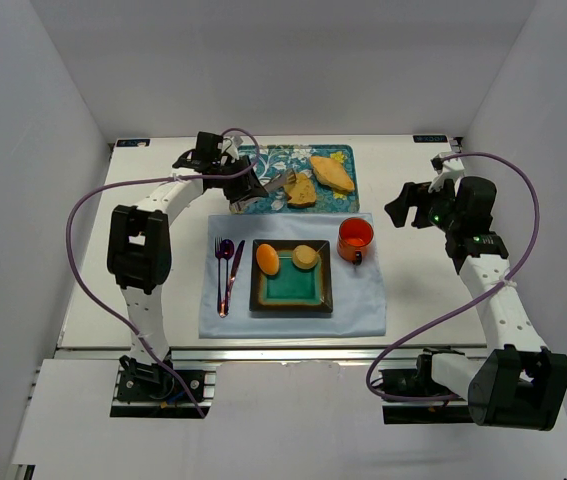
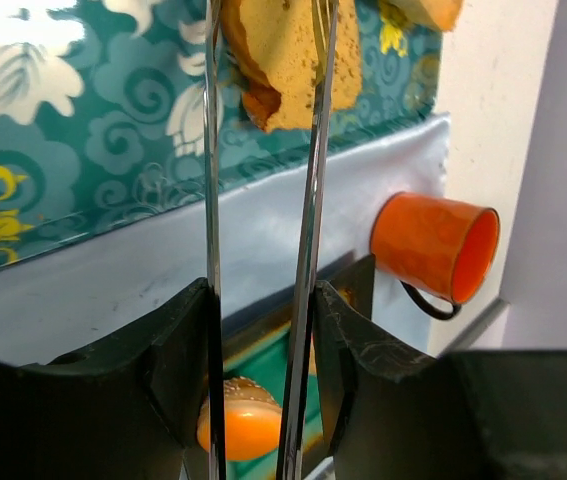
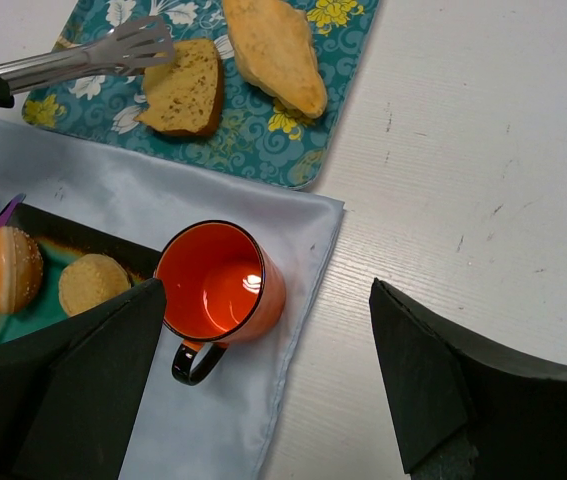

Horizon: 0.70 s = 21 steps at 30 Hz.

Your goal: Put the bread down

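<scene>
My left gripper (image 1: 248, 190) (image 2: 263, 340) is shut on a pair of metal tongs (image 1: 278, 182) (image 2: 313, 200) (image 3: 93, 55). The tongs' tips reach the far-left edge of the flat toast slice (image 1: 303, 190) (image 2: 288, 70) (image 3: 185, 90), which lies on the patterned teal tray (image 1: 263, 160) (image 2: 63, 150); I cannot tell whether they pinch it. A long golden bread piece (image 1: 331, 172) (image 3: 273, 50) lies beside the toast. The orange roll (image 1: 267, 260) (image 2: 248, 425) (image 3: 13, 268) and the tan bun (image 1: 305, 257) (image 3: 93, 283) sit on the square teal plate (image 1: 291, 290). My right gripper (image 1: 408, 205) (image 3: 268, 300) hangs open with nothing in it, above the table.
An orange mug (image 1: 355, 240) (image 2: 433, 245) (image 3: 221, 280) stands on the pale blue placemat (image 1: 363, 310) right of the plate. Purple cutlery (image 1: 225, 270) lies left of the plate. White walls enclose the table on three sides.
</scene>
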Tool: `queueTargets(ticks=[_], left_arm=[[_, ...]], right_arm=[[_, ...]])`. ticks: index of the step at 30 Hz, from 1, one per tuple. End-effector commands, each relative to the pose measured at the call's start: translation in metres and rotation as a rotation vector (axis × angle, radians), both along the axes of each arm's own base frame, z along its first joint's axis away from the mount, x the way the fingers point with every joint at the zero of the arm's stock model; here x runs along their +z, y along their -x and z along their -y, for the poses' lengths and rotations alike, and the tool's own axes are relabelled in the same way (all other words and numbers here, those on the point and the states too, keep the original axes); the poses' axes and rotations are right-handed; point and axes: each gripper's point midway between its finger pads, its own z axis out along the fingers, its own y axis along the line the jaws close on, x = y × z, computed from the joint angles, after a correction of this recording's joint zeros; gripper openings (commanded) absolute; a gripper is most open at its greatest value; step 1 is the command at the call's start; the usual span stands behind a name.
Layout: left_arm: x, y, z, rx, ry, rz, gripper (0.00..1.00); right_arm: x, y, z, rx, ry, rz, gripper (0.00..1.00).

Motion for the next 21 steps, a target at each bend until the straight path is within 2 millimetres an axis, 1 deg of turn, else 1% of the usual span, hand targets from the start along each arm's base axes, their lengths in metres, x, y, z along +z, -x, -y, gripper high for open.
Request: queueTargets(ticks=[1, 4, 5, 7, 13, 14, 16, 17, 18, 19, 20, 21], left_arm=[[0.014, 0.010, 0.009, -0.068, 0.071, 0.015, 0.52], [0.004, 0.017, 0.005, -0.074, 0.045, -0.012, 0.51], [0.004, 0.018, 0.004, -0.073, 0.039, -0.014, 0.50], [-0.001, 0.021, 0.002, -0.070, 0.030, -0.026, 0.46], [-0.006, 0.023, -0.001, -0.068, 0.007, -0.037, 0.45], [-0.005, 0.023, -0.001, -0.070, 0.008, -0.035, 0.43], [-0.001, 0.023, 0.002, -0.079, 0.029, -0.027, 0.35], [0.004, 0.024, 0.005, -0.091, 0.051, -0.022, 0.25], [0.007, 0.025, 0.006, -0.095, 0.065, -0.016, 0.21], [0.015, 0.023, 0.008, -0.091, 0.084, 0.002, 0.17], [0.022, 0.025, 0.010, -0.096, 0.110, 0.010, 0.08], [0.031, 0.020, 0.009, -0.088, 0.132, 0.046, 0.04]], right_arm=[[0.014, -0.004, 0.000, -0.003, -0.013, 0.047, 0.88], [0.016, -0.005, 0.000, -0.004, -0.014, 0.050, 0.88], [0.015, -0.005, 0.000, -0.004, -0.014, 0.047, 0.88], [0.017, -0.006, 0.000, -0.004, -0.012, 0.053, 0.88], [0.019, -0.004, 0.000, -0.004, -0.014, 0.057, 0.88], [0.019, -0.004, 0.000, -0.002, -0.014, 0.057, 0.88], [0.019, -0.004, 0.000, -0.004, -0.014, 0.057, 0.88], [0.019, -0.004, 0.000, -0.005, -0.013, 0.058, 0.88], [0.018, -0.003, 0.000, -0.005, -0.013, 0.057, 0.88], [0.019, -0.003, 0.000, -0.004, -0.012, 0.060, 0.88], [0.020, -0.003, 0.001, -0.006, -0.011, 0.062, 0.88], [0.020, -0.003, 0.001, -0.007, -0.011, 0.062, 0.88]])
